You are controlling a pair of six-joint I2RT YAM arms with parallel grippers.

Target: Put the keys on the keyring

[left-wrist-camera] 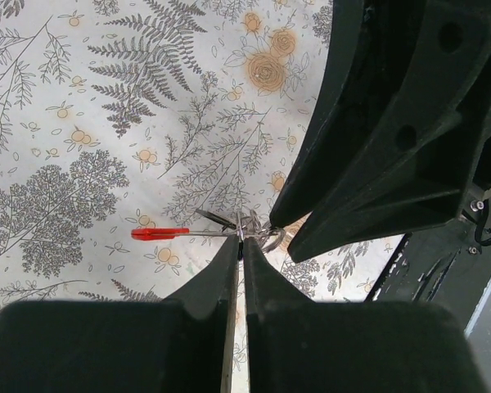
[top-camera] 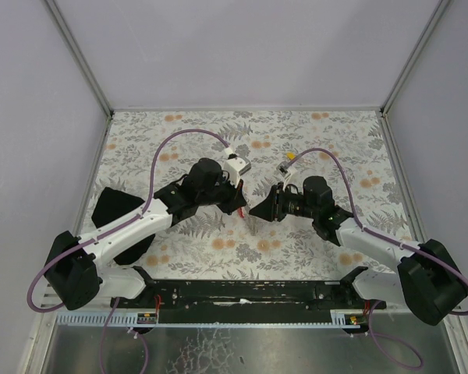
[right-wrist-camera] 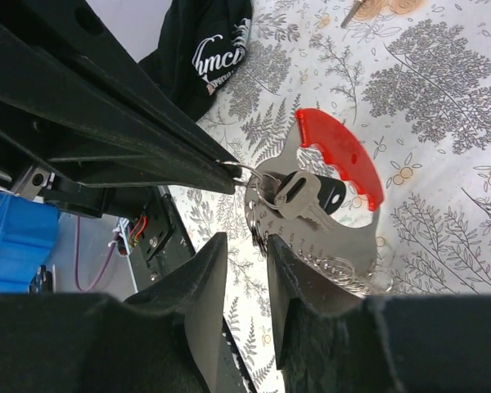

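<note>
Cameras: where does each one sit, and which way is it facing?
Top external: above and behind the bases, looking down on the table; both arms show.
Left wrist: on the left arm, facing down past the left gripper at the keyring; right gripper opposite.
Right wrist: on the right arm, facing the keyring's flat side past its own gripper.
Shared: both wrist views hold the keyring and the other arm's gripper.

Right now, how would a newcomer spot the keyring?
On the flowered table, look to the middle, where the left gripper and right gripper nearly meet. The keyring is between their tips: silvery metal with a bright red curved edge, unlike the yellow-capped key lying apart.
</note>
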